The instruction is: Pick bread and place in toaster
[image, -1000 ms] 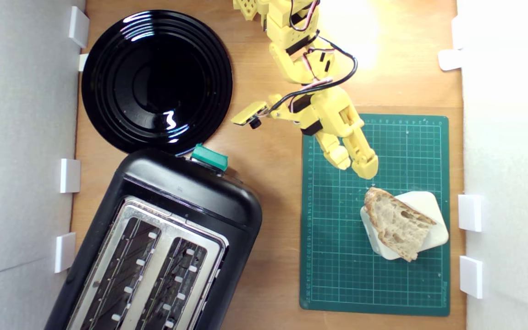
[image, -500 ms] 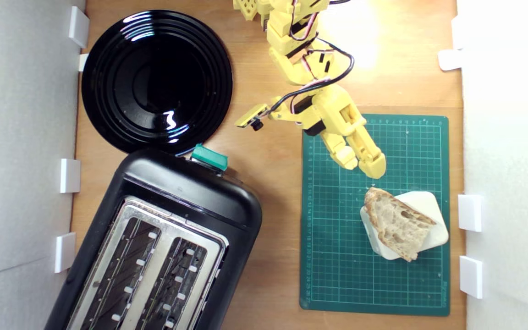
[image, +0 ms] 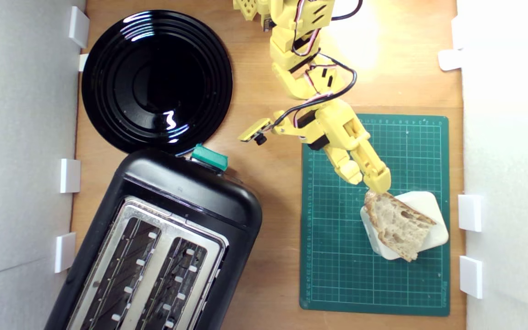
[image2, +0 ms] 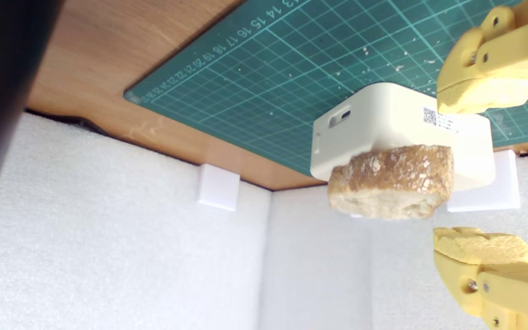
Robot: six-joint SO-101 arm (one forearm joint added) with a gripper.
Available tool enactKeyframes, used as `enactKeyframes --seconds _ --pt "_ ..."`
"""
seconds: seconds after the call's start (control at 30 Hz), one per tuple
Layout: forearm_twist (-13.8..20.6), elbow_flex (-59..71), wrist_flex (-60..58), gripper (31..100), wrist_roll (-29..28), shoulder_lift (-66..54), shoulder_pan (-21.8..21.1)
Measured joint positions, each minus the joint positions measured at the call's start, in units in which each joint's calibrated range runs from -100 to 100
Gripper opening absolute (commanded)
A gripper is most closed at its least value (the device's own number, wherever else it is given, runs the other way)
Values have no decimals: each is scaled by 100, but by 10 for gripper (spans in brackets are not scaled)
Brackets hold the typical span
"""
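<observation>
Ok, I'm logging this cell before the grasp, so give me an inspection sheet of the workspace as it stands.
Surface: wooden table with a green cutting mat; crumbs on the mat.
Job's things: bread lies on a white box on the mat; toaster at the exterior view's lower left, both slots empty.
Clutter: black plate beside the toaster.
Gripper: gripper open, just short of the bread's crust end, holding nothing.
Cables: black and red wires looped along the arm, off the table.
Surroundings: white foam walls with white brackets.
</observation>
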Motion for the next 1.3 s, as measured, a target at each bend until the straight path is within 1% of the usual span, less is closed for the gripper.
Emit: enactKeyframes --seconds 0.2,0.33,0.4,0.93,1.03,1.3 --pt "-27 -333 0 862 47 319 -73" --pt "-267 -398 0 866 207 412 -183" --pt "-213 -398 0 866 269 420 -220" --pt "-249 -656 0 870 310 504 -275" --pt "-249 -656 0 896 310 504 -275" --pt "-249 -656 0 895 398 504 -320"
